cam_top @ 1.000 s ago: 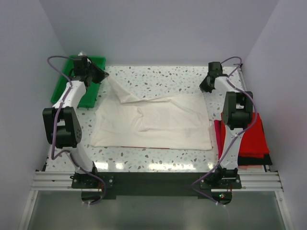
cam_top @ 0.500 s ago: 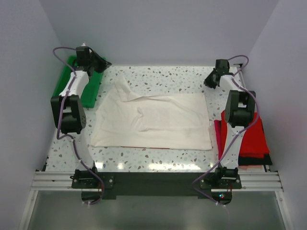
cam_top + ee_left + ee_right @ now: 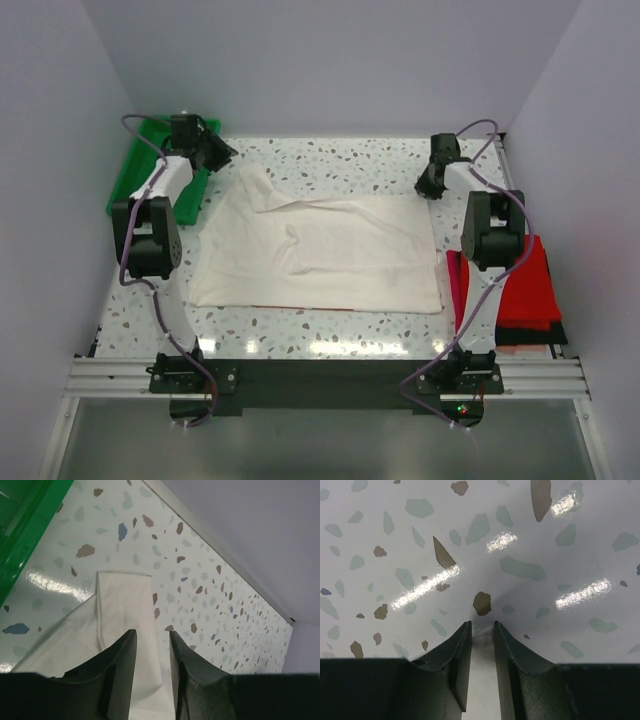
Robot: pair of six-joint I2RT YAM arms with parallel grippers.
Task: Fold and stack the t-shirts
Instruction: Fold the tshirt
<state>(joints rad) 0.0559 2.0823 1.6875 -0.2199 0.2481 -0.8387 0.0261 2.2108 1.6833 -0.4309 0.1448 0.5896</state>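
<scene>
An off-white t-shirt [image 3: 330, 250] lies spread flat across the middle of the table. Its far-left sleeve [image 3: 125, 605] rests on the tabletop, and my left gripper [image 3: 222, 155] [image 3: 152, 636] hovers just over it, open, with the cloth showing through the gap. At the shirt's far-right corner [image 3: 481, 680], my right gripper [image 3: 425, 188] [image 3: 482, 625] stands low with its jaws a little apart, the cloth lying between them. Folded red t-shirts [image 3: 525, 285] are piled at the right edge over a black one [image 3: 535, 337].
A green plastic tray [image 3: 135, 175] [image 3: 20, 535] sits at the far left, close to my left arm. White walls enclose the back and both sides. The right arm's upper links hang over the red pile.
The raised left sleeve has dropped onto the table and the left jaws have parted. The right jaws have opened too. The right gripper swung back, then came down at the shirt's corner.
</scene>
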